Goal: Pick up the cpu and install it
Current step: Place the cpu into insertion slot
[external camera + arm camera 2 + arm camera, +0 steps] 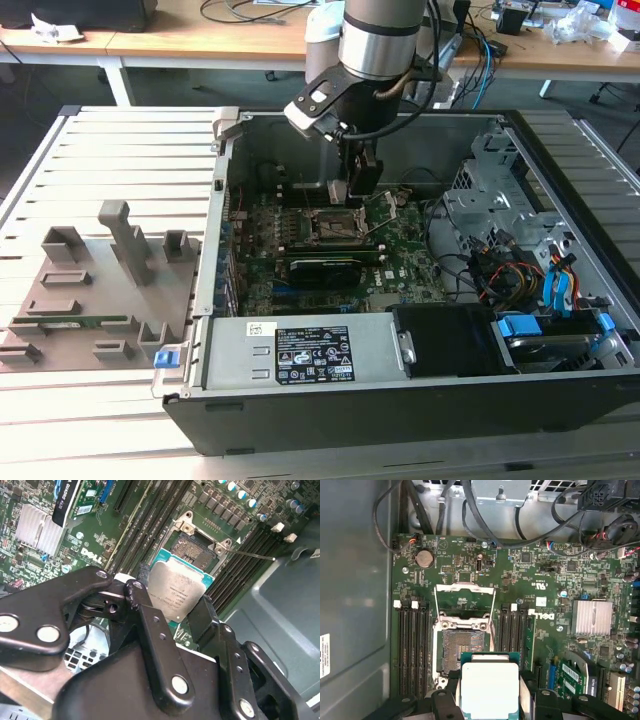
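Hovering inside the open computer case (400,412), the gripper (360,188) is clamped on the cpu (177,592) by two opposite edges, holding it above the motherboard (545,580) and short of the open socket (465,644). Risk from here, I'd say: lowered while off-centre or tilted, a corner could catch the socket frame and bend the contacts, or the chip could slip.

printed matter noted, wording not transcribed: fine engraved lines on the cpu (176,594) top plate, a white logo on the motherboard (543,615), a black label (313,356) with white text and symbols on the power supply (230,362), a small white sticker (261,328) just above it, and a white sticker (324,655) on the case wall (355,605).
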Robot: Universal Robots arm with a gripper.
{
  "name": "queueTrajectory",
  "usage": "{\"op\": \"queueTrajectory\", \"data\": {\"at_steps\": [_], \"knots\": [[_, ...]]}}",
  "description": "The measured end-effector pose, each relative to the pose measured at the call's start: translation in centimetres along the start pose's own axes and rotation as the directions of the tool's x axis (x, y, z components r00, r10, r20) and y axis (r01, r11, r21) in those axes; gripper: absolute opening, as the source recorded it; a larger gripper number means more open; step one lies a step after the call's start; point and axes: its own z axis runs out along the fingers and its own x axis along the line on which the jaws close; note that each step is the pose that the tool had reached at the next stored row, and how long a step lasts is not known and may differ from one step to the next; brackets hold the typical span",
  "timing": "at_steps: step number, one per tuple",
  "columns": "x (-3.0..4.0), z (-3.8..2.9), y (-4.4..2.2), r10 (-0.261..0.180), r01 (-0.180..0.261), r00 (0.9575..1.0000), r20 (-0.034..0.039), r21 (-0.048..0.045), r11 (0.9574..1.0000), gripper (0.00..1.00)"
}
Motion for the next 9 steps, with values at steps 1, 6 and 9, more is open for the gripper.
{"op": "queueTrajectory", "data": {"at_steps": [1,6,9], "knots": [[0.0,0.0,0.0,0.0,0.0,1.0,0.0,0.0,1.0,0.55],[0.02,0.83,0.04,0.0,0.0,1.0,0.0012,0.0,1.0,0.55],[0.03,1.35,0.06,0.0,0.0,1.0,0.0011,0.0,1.0,0.55]]}}
